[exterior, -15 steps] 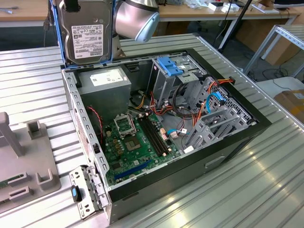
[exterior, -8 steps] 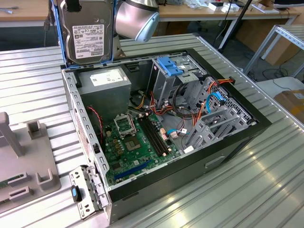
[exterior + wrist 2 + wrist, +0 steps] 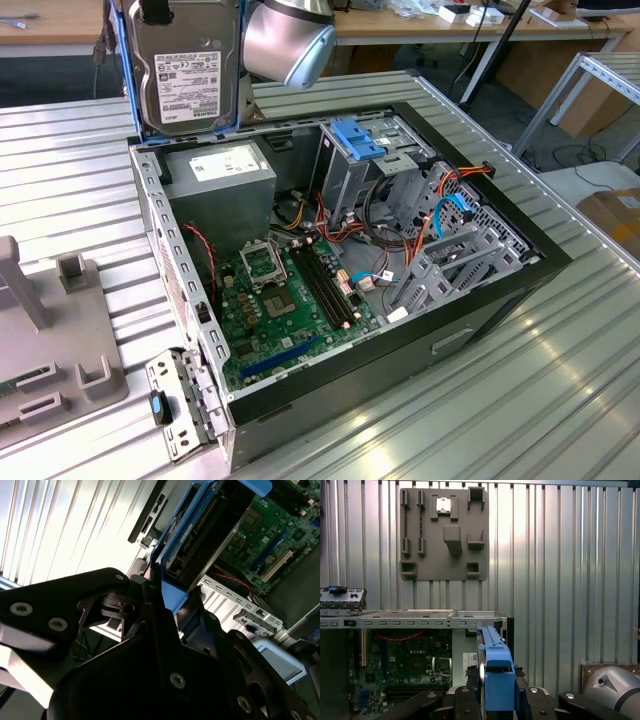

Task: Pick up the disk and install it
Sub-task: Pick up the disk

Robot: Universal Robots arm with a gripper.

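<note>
Now the black gripper (image 3: 496,692) is clamping the blue-framed silver disk (image 3: 187,70) upright over a corner of the open black computer case (image 3: 480,320). The exterior view is showing its labelled face, both wrist views its blue edge.

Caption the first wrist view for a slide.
The claw holds the blue-framed disk on edge at the open case's corner; a grey plate lies on the ribbed table beyond.

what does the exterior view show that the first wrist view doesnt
Exterior view: the disk's labelled face and the drive cage with its light-blue bracket. First wrist view: the disk edge-on, clamped in the gripper. Both: the held disk, the open computer case, the motherboard and the grey fixture plate.
</note>
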